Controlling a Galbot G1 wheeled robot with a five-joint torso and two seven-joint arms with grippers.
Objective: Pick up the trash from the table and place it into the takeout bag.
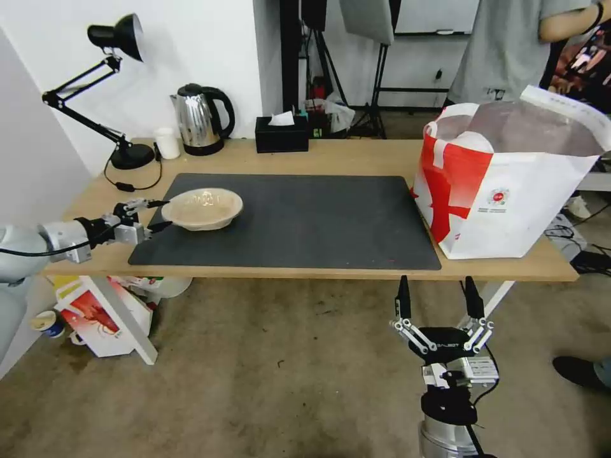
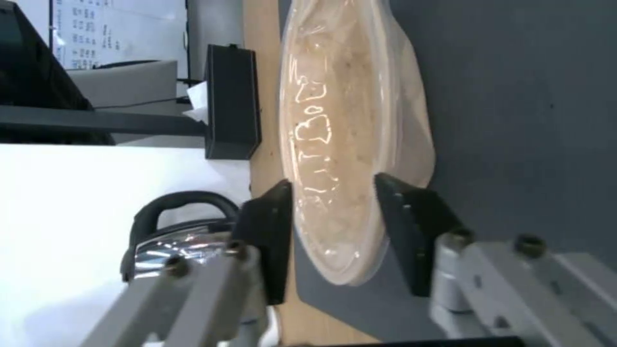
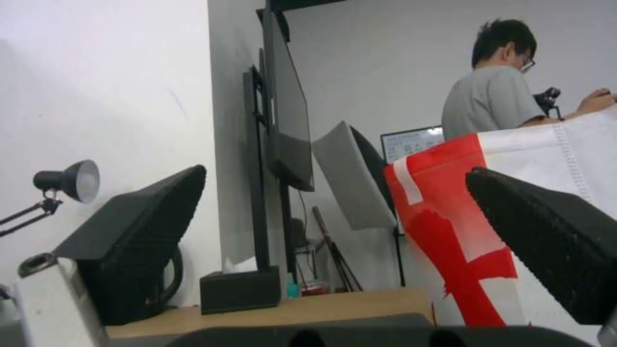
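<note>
Trash left on the table, the tan bowl near its left edge, could slip because the left gripper sits spread wide around its thin rim, not yet squeezing.

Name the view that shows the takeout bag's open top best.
The head view: it looks down into the large white, red-banded takeout bag, showing its silver lining. The right wrist view shows that bag's side from low; the left wrist view faces away.

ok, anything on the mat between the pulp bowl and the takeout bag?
Nothing: in the head view the dark mat lies bare from the pulp bowl, straddled by the open left gripper, to the takeout bag.
</note>
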